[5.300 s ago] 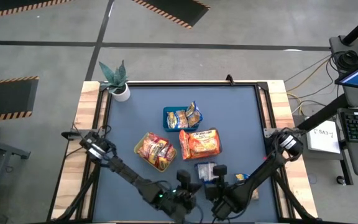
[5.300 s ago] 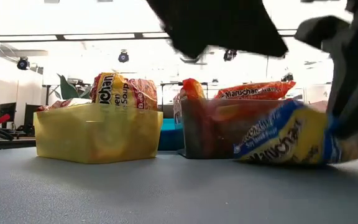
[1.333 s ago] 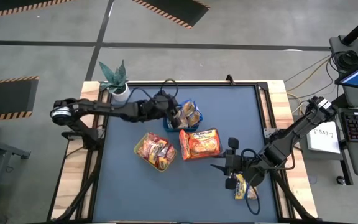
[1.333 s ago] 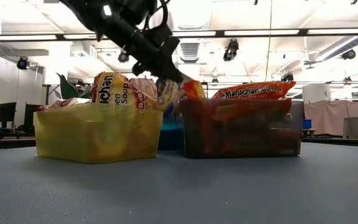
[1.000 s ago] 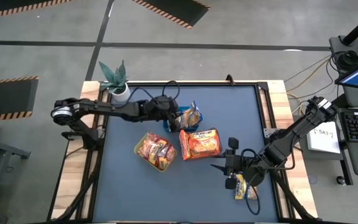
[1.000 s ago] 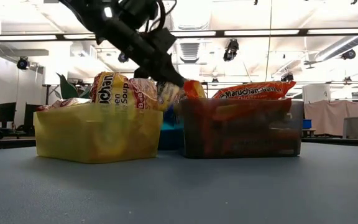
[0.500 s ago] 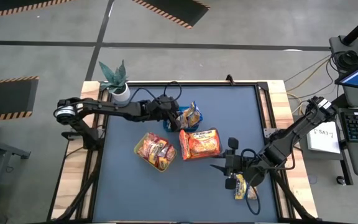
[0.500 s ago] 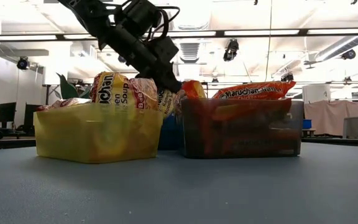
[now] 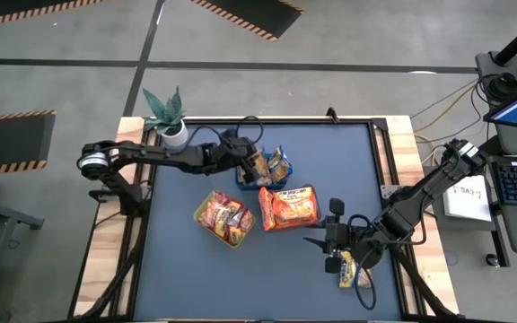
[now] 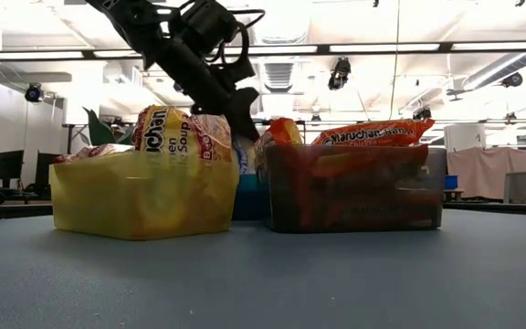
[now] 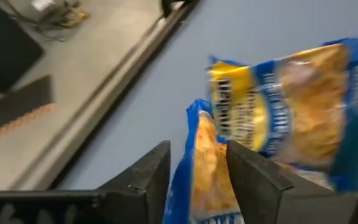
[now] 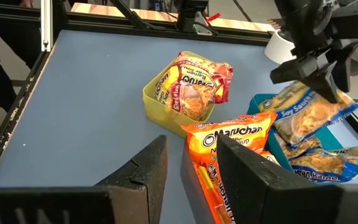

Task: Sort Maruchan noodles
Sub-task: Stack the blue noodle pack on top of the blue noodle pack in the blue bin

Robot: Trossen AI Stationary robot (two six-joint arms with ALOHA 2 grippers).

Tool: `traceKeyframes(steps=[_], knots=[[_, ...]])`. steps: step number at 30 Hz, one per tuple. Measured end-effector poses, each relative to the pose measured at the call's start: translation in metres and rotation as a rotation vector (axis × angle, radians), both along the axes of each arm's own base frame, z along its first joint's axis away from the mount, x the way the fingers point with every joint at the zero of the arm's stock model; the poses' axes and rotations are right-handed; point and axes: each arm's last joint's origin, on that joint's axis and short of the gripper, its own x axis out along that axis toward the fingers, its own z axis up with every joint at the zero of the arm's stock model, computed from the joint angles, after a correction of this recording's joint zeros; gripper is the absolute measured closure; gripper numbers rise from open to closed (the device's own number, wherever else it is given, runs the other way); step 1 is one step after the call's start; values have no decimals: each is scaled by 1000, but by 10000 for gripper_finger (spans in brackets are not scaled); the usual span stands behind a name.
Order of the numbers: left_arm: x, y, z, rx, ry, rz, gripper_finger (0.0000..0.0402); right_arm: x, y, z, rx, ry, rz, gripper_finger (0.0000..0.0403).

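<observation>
My left gripper (image 9: 254, 164) reaches over the blue tray (image 9: 243, 177) at the table's far middle, fingers open. A blue-and-yellow noodle packet (image 11: 197, 168) stands on edge between them, over other blue-and-yellow packets (image 12: 316, 158) in that tray. Red-and-yellow packets (image 9: 225, 215) fill the yellow tray (image 10: 144, 196). Orange packets (image 9: 288, 206) fill the dark tray (image 10: 354, 187). My right gripper (image 9: 317, 240) waits open and empty at the near right. One more blue-and-yellow packet (image 9: 346, 269) lies on the table under the right arm. My left gripper has its fingers (image 11: 253, 180) on either side of the packet's upper edge (image 11: 199, 134), coming from above and the table's left. The packet's lower part rests in the blue tray. Whether the fingers still touch it, I cannot tell.
A potted plant (image 9: 167, 117) stands at the far left corner. The three trays sit close together mid-table. Bare blue mat (image 9: 196, 278) lies toward the near left, and a wooden frame (image 9: 393, 152) rims the table.
My left gripper has tipped and swung from the near middle of the table to the blue tray. The blue-and-yellow packet has gone with it, from the near middle of the table to resting in the tray.
</observation>
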Motion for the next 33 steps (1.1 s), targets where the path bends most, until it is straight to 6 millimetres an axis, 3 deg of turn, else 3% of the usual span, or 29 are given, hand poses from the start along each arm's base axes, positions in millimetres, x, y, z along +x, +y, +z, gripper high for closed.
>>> traceKeyframes(steps=[5, 10, 25, 33], knots=[[-4, 0, 8, 103, 52, -30, 241, 0, 0, 0, -2, 1, 0, 274], [-4, -1, 8, 149, 107, -151, 244, 0, -1, 0, -6, 3, -1, 279], [0, 25, -31, 87, 202, -60, 391, -2, -3, -12, -31, 15, -30, 280], [-2, 19, -36, -28, 220, -127, 397, -2, -3, -14, -33, 12, -35, 280]])
